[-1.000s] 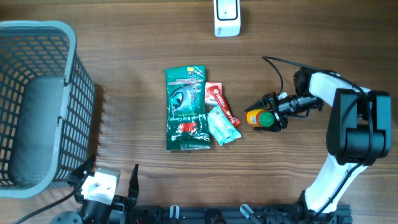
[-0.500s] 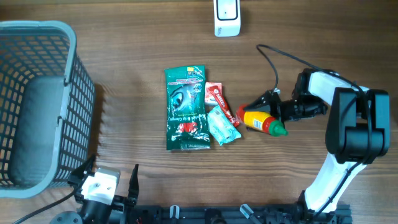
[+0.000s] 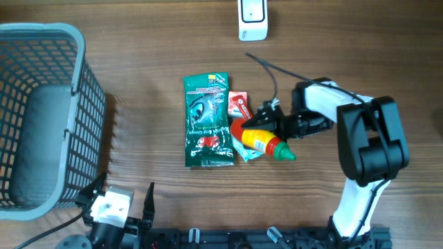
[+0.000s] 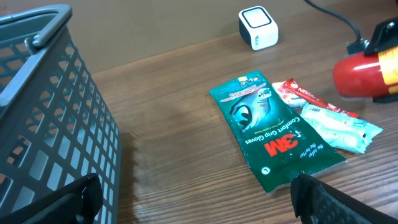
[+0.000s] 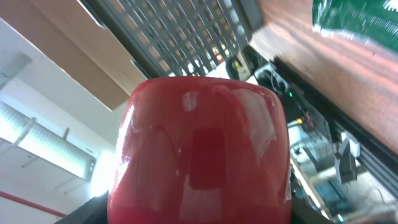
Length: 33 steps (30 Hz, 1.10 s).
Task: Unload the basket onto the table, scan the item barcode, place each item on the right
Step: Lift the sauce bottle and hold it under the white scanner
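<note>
The item is a red and yellow sauce bottle (image 3: 257, 137) with a green cap. My right gripper (image 3: 268, 126) is shut on its middle. It hangs tilted over the small packets, red base to the left and cap to the lower right. In the right wrist view the red base (image 5: 202, 149) fills the frame between the jaws. In the left wrist view the base (image 4: 364, 76) shows at the right edge. The white barcode scanner (image 3: 252, 21) stands at the far edge, also in the left wrist view (image 4: 258, 28). My left gripper (image 3: 123, 192) rests open at the near left, holding nothing.
A green 3M glove pack (image 3: 206, 121), a red packet (image 3: 242, 107) and a pale teal packet (image 3: 248, 142) lie mid-table. A grey mesh basket (image 3: 41, 117) takes up the left side. The right arm's cable (image 3: 273, 72) loops toward the scanner.
The right gripper has carried the bottle leftward, from right of the packets to above them. The bottle has turned, its cap now pointing lower right. The left arm has not moved.
</note>
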Tool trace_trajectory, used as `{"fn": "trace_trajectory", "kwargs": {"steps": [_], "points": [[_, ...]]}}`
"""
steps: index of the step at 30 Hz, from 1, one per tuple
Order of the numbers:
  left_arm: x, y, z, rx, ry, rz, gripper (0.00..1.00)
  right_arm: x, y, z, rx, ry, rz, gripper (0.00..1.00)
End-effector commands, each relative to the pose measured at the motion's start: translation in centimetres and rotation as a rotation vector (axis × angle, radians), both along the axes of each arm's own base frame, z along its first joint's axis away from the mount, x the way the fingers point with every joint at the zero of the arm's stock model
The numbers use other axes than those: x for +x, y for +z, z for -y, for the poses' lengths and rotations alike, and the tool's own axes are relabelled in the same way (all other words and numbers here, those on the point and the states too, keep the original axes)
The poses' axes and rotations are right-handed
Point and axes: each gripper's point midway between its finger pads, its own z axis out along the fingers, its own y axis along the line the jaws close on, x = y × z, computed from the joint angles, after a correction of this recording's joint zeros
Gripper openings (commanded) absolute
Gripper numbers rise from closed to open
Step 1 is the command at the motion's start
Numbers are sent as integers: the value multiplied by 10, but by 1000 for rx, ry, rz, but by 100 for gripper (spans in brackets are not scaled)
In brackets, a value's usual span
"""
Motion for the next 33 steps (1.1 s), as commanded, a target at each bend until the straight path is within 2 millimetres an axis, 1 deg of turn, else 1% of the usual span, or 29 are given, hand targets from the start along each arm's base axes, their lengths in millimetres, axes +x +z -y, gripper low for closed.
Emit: {"fn": "trace_trajectory", "kwargs": {"steps": [1, 2, 5, 7, 9, 11, 12, 14, 16, 18, 20, 21, 22, 23, 24, 25, 26, 28, 31, 33], "points": [[-1, 1, 1, 4, -7, 10, 100, 4, 6, -10, 42, -21, 11, 37], [-1, 1, 1, 3, -7, 10, 100, 4, 6, -11, 45, -19, 27, 37], [-1, 1, 1, 3, -7, 10, 100, 4, 7, -10, 66, -21, 110, 29], [-1, 1, 1, 3, -7, 10, 100, 5, 9, -9, 72, -27, 136, 31], [-1, 1, 1, 4, -7, 9, 100, 9, 12, -3, 80, -45, 191, 31], [-1, 1, 1, 4, -7, 10, 100, 18, 17, 8, 83, -84, 234, 31], [-1, 1, 1, 3, -7, 9, 100, 25, 19, 16, 82, -113, 259, 31], [-1, 1, 1, 4, -7, 10, 100, 41, 21, 35, 65, -158, 312, 30], [-1, 1, 1, 4, -7, 10, 100, 61, 21, 60, 26, -196, 381, 27], [-1, 1, 1, 4, -7, 9, 100, 80, 18, 89, -55, -208, 420, 26], [-1, 1, 1, 4, -7, 9, 100, 96, 11, 115, -168, -205, 425, 27], [-1, 1, 1, 4, -7, 10, 100, 103, 5, 129, -246, -199, 413, 26], [-1, 1, 1, 4, -7, 10, 100, 114, -6, 151, -387, -193, 385, 26], [-1, 1, 1, 4, -7, 9, 100, 120, -11, 164, -472, -199, 359, 25], [-1, 1, 1, 4, -7, 10, 100, 128, -10, 177, -553, -219, 335, 25], [-1, 1, 1, 4, -7, 10, 100, 135, -4, 188, -610, -240, 339, 25], [-1, 1, 1, 4, -7, 10, 100, 141, 6, 196, -673, -262, 346, 25], [-1, 1, 1, 4, -7, 10, 100, 150, 17, 209, -803, -310, 336, 25], [-1, 1, 1, 4, -7, 9, 100, 160, 25, 226, -995, -421, 292, 25], [-1, 1, 1, 4, -7, 10, 100, 170, 30, 231, -1107, -512, 268, 26]]}}
